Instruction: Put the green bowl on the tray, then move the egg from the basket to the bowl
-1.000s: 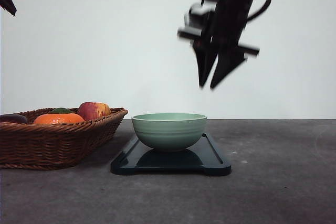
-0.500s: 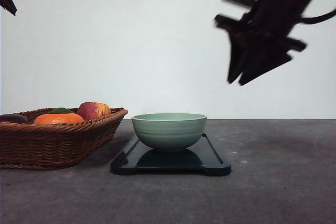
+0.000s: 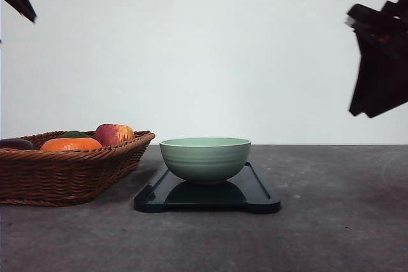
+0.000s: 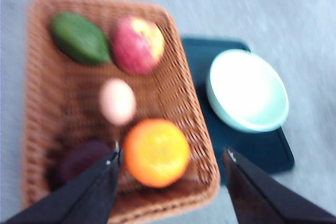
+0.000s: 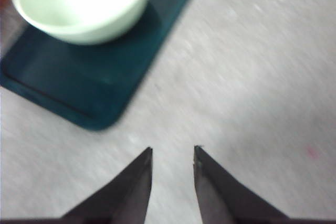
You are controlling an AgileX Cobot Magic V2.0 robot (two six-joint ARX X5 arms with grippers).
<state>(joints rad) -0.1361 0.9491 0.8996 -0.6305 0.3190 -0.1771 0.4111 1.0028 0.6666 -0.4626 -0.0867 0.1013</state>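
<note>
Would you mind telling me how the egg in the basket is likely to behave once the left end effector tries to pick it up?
The egg looks smooth and rounded, so it may slip between the pointed fingers. It lies loose on the weave of the basket, apart from the other items, so a nudge would probably roll it. It is likely fragile, so a gentle grip seems wise.

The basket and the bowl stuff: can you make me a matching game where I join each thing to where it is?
Things:
1. green bowl
2. egg
3. tray
4. right gripper

Places:
A. lying in the basket among the fruit
B. flat on the table, under something
C. standing on the tray
D. up in the air, holding nothing

Pairs: 1-C, 2-A, 3-B, 4-D
</note>
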